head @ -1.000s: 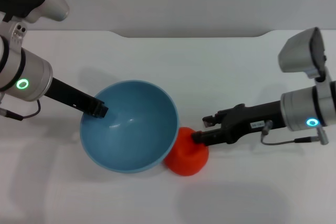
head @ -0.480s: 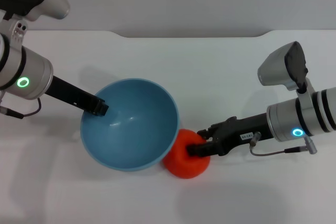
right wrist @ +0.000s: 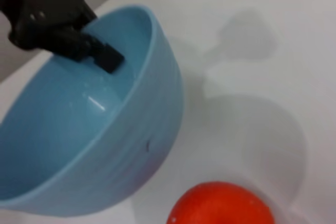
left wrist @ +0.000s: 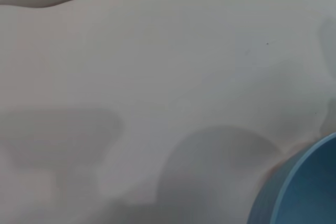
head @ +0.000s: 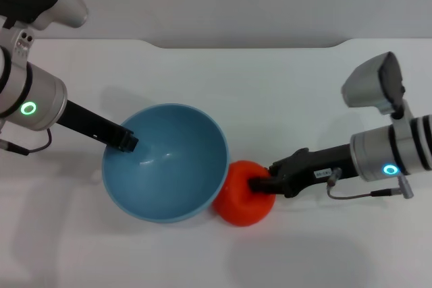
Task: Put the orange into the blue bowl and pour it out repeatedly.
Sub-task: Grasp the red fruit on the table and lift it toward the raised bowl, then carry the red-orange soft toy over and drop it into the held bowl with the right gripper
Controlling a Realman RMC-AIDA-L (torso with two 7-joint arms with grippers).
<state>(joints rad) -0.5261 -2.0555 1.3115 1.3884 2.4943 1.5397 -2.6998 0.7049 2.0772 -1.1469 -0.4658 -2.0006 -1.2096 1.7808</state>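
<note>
The blue bowl [head: 165,166] is empty and tipped, its opening facing up and toward the robot's right. My left gripper [head: 127,141] is shut on the bowl's left rim, one dark finger showing inside it. The orange [head: 243,197] sits on the white table just right of the bowl, touching its outer wall. My right gripper [head: 260,183] reaches in from the right and is closing on the orange's upper right side. In the right wrist view, the orange [right wrist: 220,207] lies beside the bowl [right wrist: 105,145], with the left gripper [right wrist: 102,56] on the rim. The left wrist view catches only the bowl's edge [left wrist: 302,192].
The white table [head: 270,92] ends in a back edge against a grey wall. Both arms' shadows fall on the surface around the bowl. Nothing else stands on the table.
My right arm dipped nearer to me and then pulled slightly right, with its fingers staying on the orange. The orange shifted a little right. The bowl and left arm barely moved.
</note>
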